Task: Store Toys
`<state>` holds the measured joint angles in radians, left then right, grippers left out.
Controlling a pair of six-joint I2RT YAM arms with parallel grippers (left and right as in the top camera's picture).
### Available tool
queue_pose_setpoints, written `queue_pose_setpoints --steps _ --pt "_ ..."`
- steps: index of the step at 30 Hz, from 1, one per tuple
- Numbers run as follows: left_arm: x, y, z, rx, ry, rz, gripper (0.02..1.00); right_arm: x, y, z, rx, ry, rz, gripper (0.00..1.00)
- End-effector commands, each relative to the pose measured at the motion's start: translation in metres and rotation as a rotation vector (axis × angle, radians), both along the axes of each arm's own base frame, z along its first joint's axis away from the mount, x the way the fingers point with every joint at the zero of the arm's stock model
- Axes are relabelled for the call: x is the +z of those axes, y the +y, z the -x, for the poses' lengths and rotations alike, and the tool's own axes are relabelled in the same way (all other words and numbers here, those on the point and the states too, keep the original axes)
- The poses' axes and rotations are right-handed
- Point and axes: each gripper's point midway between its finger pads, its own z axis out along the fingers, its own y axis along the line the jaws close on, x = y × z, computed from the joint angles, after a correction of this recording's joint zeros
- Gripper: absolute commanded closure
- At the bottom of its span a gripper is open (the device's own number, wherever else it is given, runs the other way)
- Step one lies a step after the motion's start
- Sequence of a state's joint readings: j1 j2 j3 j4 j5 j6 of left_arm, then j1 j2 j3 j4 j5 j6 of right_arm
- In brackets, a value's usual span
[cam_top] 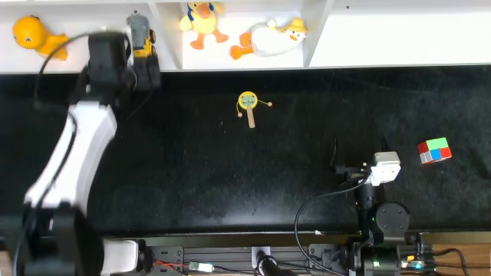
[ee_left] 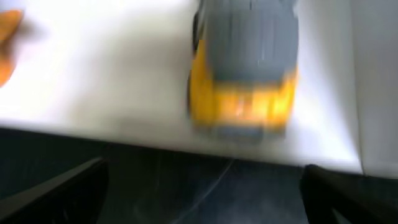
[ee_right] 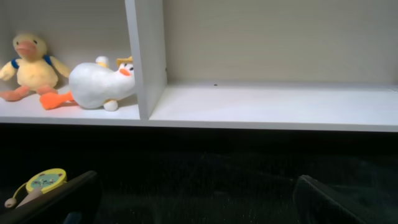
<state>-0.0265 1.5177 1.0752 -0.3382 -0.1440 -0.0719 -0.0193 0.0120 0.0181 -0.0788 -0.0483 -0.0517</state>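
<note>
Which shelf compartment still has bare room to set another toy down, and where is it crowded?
The compartment right of the divider is bare. The middle one is crowded: yellow duck and white duck side by side. The left one holds an orange duck and toy truck, with a bare patch between.

Along the top edge are sitting an orange duck (cam_top: 34,34), a toy car (cam_top: 140,36) (grey over yellow), a yellow plush duck (cam_top: 203,21) and a white plush duck (cam_top: 270,38); a rattle (cam_top: 248,103) is lying upper centre, a coloured cube (cam_top: 434,150) mid-right.
</note>
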Motion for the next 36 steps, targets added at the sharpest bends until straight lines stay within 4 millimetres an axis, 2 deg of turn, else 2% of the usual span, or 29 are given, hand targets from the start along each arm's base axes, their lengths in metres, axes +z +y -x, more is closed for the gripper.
queue_pose_setpoints --steps 1,3,6,10,13,22,26,36 --pt "0.007 0.005 0.055 0.002 -0.057 -0.025 0.020 -0.004 0.000 0.000 0.001 0.002 -0.007 0.007" --pt "0.011 0.007 0.083 0.009 -0.098 -0.030 0.020 -0.004 0.000 0.000 0.001 0.002 -0.007 0.007" --pt "0.031 0.006 0.115 0.001 -0.243 -0.015 0.020 -0.004 0.000 0.000 0.001 0.002 -0.007 0.007" --pt "0.075 -0.006 0.136 -0.056 -0.559 0.026 0.020 -0.004 0.000 0.000 0.001 0.002 -0.007 0.007" --pt "0.088 -0.014 0.147 -0.088 -0.719 0.040 0.020 -0.004 0.000 0.000 0.001 0.002 -0.007 0.005" --pt "0.033 -0.016 0.179 -0.086 -0.809 0.099 0.020 -0.004 0.000 0.000 0.001 0.002 -0.007 0.007" --pt "0.002 -0.013 0.181 -0.072 -0.705 0.082 0.020 -0.004 0.000 0.000 0.001 0.002 -0.007 0.005" --pt "0.002 -0.020 0.181 -0.111 -0.703 0.096 0.020 -0.004 0.000 0.000 0.001 0.002 -0.007 0.005"
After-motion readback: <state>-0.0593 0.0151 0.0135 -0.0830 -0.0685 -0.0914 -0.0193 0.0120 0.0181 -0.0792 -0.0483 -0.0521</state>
